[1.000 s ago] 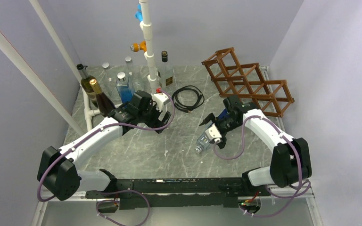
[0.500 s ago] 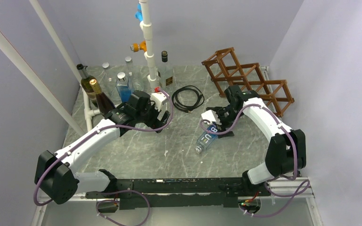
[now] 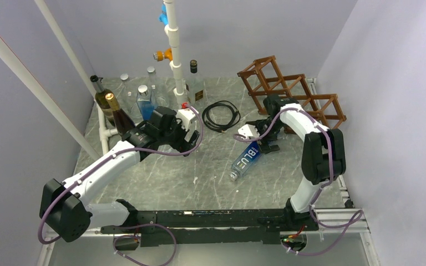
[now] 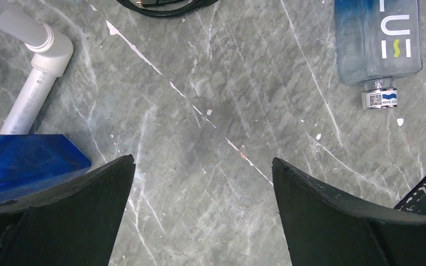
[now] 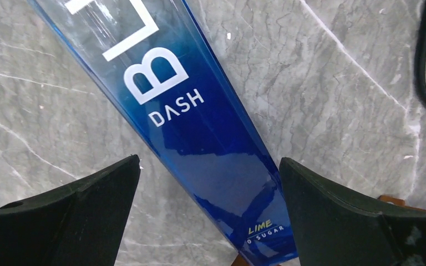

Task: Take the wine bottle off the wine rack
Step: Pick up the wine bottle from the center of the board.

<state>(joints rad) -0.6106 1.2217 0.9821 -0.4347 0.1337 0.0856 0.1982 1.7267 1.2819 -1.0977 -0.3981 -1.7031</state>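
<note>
Top cam: the bottle [image 3: 246, 160] is off the rack [image 3: 291, 95] and lying flat on the grey marble table [image 3: 199, 177], with the rack just behind it at back right

Left wrist cam: left gripper [image 4: 202, 162] hangs wide open over bare table, with the bottle's cap end up in the top right corner

Right wrist cam: right gripper [image 5: 209, 162] is spread wide, one finger either side of the bottle's base end, with a gap showing only on the left

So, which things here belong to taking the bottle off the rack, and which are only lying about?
For the job: wine rack; blue bottle, lying on the table, not in the rack; right gripper, open above it.

Lying about: black cable coil; standing bottles at the far left; white pipe stand.
</note>
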